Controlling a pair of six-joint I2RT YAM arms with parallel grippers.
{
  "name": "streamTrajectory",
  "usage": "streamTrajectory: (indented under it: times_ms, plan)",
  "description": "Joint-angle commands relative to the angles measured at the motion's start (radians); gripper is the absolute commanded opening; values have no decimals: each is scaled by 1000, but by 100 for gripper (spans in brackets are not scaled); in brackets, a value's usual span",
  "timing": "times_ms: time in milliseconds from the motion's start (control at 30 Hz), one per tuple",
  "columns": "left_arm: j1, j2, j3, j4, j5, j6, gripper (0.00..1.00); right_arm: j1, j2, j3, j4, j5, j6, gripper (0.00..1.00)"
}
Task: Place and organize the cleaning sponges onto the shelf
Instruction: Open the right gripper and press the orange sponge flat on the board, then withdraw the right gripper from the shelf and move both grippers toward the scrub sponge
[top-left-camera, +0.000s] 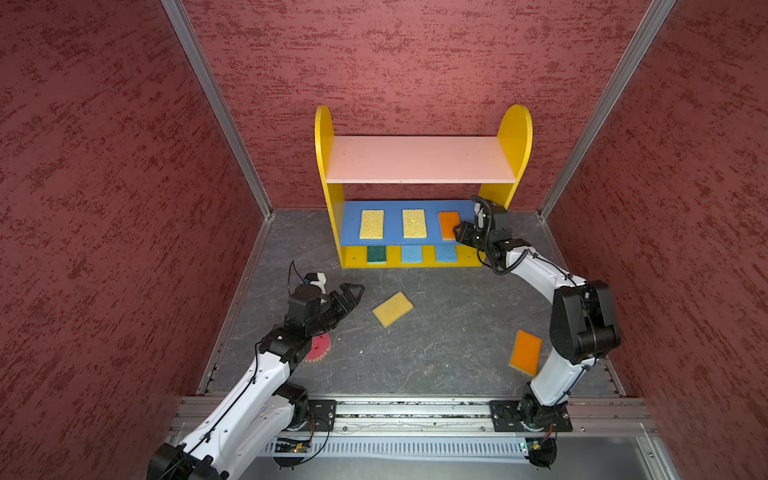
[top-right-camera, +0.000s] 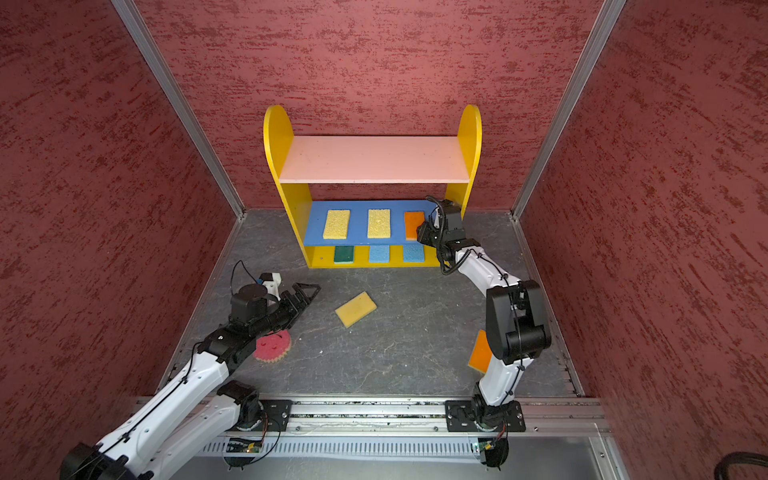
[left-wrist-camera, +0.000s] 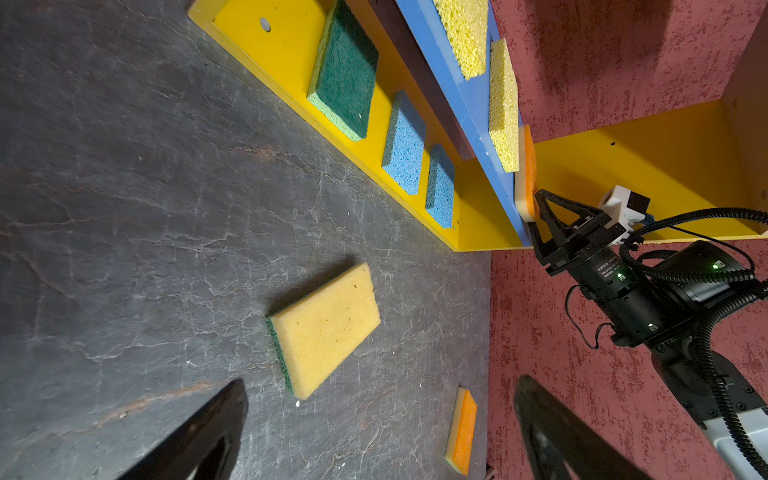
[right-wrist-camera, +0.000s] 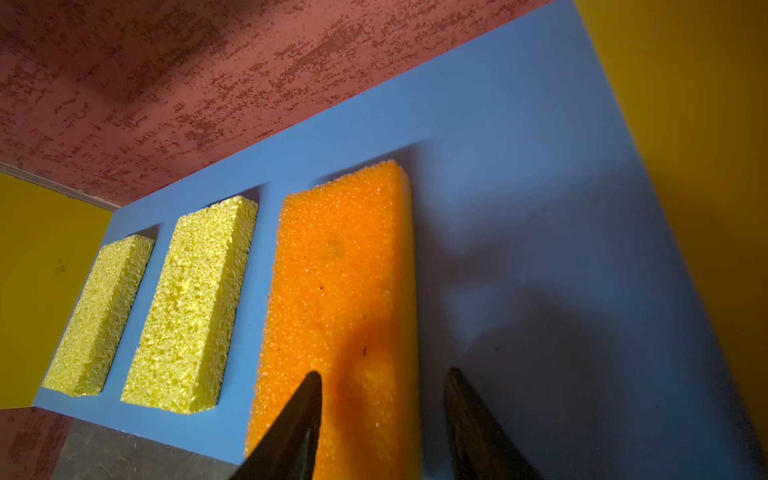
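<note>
Nearest your camera runs the aluminium rail (top-left-camera: 415, 409) carrying both arm bases. From your left: the left gripper (top-left-camera: 355, 291) hovers over the dark stone-patterned floor (top-left-camera: 436, 353), jaws spread wide, holding nothing. Under that arm lies the round pink-red sponge (top-right-camera: 274, 347), scalloped at the rim and partly hidden. Just past those jaws lies the green-backed sponge (top-left-camera: 392, 308), a flat rectangle lying askew, smooth yellow foam up. Behind it stands the shelf (top-left-camera: 324, 141), with glossy yellow round-topped sides and a pink top board (top-left-camera: 419, 160). Its blue middle board (top-left-camera: 392, 226) carries, side by side and apart, the first pale yellow sponge (top-left-camera: 372, 224), the second pale yellow sponge (top-left-camera: 414, 223), both coarse-pored, and the shelved orange sponge (right-wrist-camera: 336, 291). The yellow base (top-left-camera: 353, 257) holds the dark green sponge (top-left-camera: 376, 254), the first blue sponge (top-left-camera: 411, 254) and the second blue sponge (top-left-camera: 446, 253). Your right gripper (right-wrist-camera: 384, 374) stands at the shelved orange sponge's near end with its jaws parted, one tip over the orange foam, one over bare blue board; you cannot tell whether either tip touches. The floor orange sponge (top-left-camera: 525, 352) lies beside the right arm.
</note>
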Motion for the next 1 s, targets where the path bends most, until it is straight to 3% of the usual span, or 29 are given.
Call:
streamTrajectory:
  times_ms: [0, 200, 567, 767, 967]
  plan:
    - [3, -7, 20, 12, 4, -3, 100, -2, 9, -1, -70, -5, 13, 48]
    - [4, -6, 19, 15, 4, -3, 100, -2, 27, 6, -59, -1, 33, 41]
    - [3, 5, 18, 23, 7, -4, 100, -1, 33, 7, -46, -2, 61, 40]
    - [3, 8, 21, 26, 11, -3, 100, -1, 7, 3, -47, 1, 70, 53]
    - [2, -1, 38, 19, 21, 0, 100, -1, -76, -11, -87, 17, 64, 56]
